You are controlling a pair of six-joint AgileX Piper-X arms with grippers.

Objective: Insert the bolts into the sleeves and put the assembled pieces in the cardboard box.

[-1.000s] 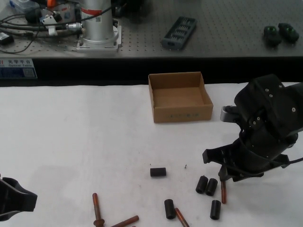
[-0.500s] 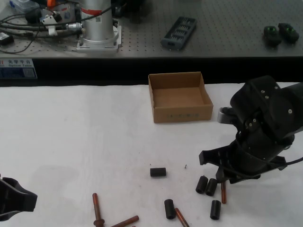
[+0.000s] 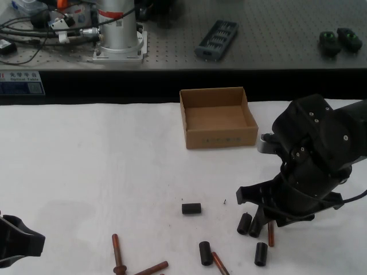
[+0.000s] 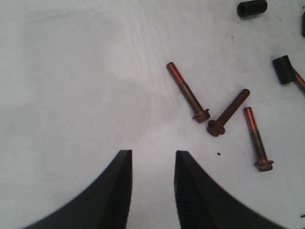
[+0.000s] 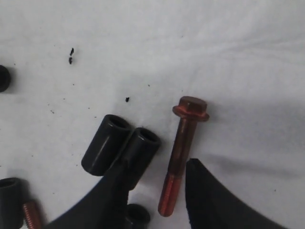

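Right gripper (image 5: 158, 166) hangs low over the white cloth, my fingers parted, nothing held. A copper-coloured flanged metal bolt (image 5: 183, 138) lies between the tips, threaded end inward. One finger sits against two black cylindrical sleeves (image 5: 140, 151). Step, by my reading: picking up a bolt. Next I must close on the shank without nudging the sleeves. The brown cardboard box (image 3: 221, 139) stands well apart.

We recorded a white sheet (image 3: 86, 172) over the bench; behind it stood a perforated grey table (image 3: 275, 40) bearing a metal column (image 3: 117, 28), cables (image 3: 28, 26) and a dark tray (image 3: 216, 39).
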